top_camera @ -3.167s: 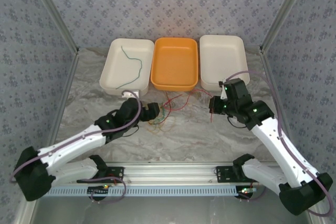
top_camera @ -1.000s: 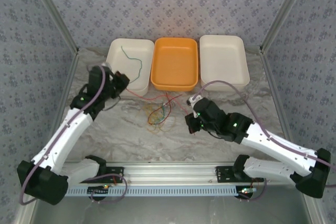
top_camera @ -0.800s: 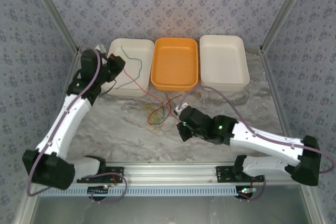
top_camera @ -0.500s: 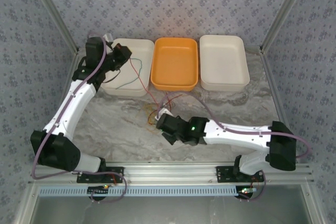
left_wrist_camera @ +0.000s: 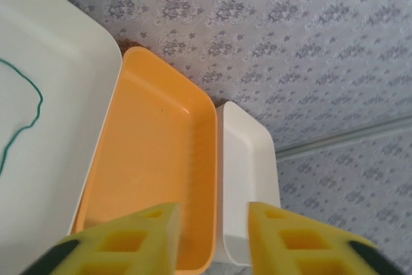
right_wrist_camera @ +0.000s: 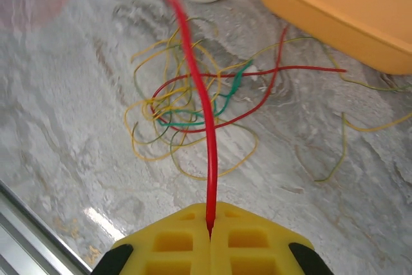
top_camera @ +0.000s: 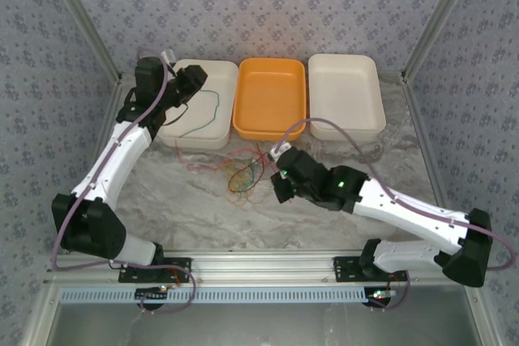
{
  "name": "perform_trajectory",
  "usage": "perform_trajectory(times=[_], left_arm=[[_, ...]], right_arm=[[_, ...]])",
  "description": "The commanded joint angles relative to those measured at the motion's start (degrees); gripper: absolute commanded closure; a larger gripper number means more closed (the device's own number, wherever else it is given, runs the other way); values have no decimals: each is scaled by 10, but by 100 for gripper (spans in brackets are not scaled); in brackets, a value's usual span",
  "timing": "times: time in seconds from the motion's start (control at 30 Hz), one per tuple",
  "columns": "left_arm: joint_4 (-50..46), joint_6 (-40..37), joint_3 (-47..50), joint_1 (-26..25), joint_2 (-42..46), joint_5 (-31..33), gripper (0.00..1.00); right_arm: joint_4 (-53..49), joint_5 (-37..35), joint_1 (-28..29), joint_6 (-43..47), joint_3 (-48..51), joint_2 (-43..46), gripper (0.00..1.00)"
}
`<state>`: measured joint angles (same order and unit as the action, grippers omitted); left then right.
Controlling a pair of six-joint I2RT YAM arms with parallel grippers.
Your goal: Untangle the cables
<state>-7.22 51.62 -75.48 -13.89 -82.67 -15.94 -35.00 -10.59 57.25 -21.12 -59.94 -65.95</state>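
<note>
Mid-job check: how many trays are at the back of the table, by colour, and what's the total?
White trays: 2, one on the left and one on the right
Orange trays: 1, between them
Total: 3

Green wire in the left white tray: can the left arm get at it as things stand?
Probably yes: the open left tool hovers by the white plastic tray, and nothing covers the thin green wire.
</note>
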Motion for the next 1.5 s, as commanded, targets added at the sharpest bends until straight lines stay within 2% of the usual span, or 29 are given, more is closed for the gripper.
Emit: perform_trajectory(times=[0.0, 0.03, 0.1, 0.2, 0.33, 0.47, 0.57, 0.77, 0.93, 1.4, 1.43, 1.47], left_arm=[[54, 14, 29, -12, -21, -21, 44], [58, 15, 32, -14, -24, -22, 37], [59, 15, 38, -15, -20, -21, 29], [36, 5, 46, -16, 14, 10, 21], [-11, -10, 80, -26, 96, 81, 21], [-35, -10, 147, -55, 198, 132, 22], [-36, 5, 216, -85, 268, 150, 23], [-72, 23, 319, -156, 369, 197, 25], [-106, 29, 362, -192, 427, 218, 26], [-142, 38, 398, -218, 476, 224, 28], [-145, 41, 402, -219, 477, 225, 27], [-149, 45, 406, -220, 476, 225, 27]], right_arm=[[-34, 71, -59, -52, -37, 4, 100], [-39, 82, -82, -61, -48, 2, 100], [-49, 96, -119, -80, -71, -8, 100], [-68, 93, -170, -97, -115, -32, 100], [-79, 72, -242, -127, -160, -81, 100], [-24, 75, -318, -186, -187, -147, 100], [19, 82, -349, -223, -216, -209, 100], [14, 88, -365, -259, -335, -365, 100], [9, 96, -359, -273, -402, -465, 100], [-52, 93, -346, -247, -526, -623, 100], [-53, 92, -344, -242, -529, -625, 91], [-54, 85, -341, -237, -528, -622, 78]])
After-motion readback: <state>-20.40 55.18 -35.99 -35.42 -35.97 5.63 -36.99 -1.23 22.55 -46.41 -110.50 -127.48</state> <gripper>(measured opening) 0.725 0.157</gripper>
